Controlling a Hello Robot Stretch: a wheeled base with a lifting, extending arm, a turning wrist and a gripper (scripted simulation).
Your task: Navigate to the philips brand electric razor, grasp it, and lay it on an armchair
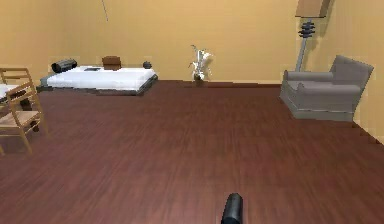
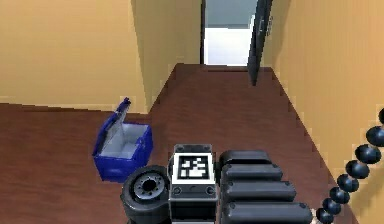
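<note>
A grey armchair point(image 1: 325, 88) stands at the forward view's right, against the yellow wall. In the arm side view a dark block of the arm sits at the bottom edge, with a white marked square point(image 2: 193, 167) on it. Left of the square sits the gripper's point(image 2: 148, 192) dark rounded body. Its far end is hard to make out, so I cannot tell whether it holds anything. A small dark rounded thing point(image 1: 233, 208) pokes up from the forward view's bottom edge.
A low white mattress point(image 1: 100, 78) with dark things on it lies at the back left. A wooden chair point(image 1: 20, 105) stands at the left edge and a white figure point(image 1: 203, 65) by the far wall. A blue open-lidded box point(image 2: 122, 148) sits near a doorway point(image 2: 228, 35).
</note>
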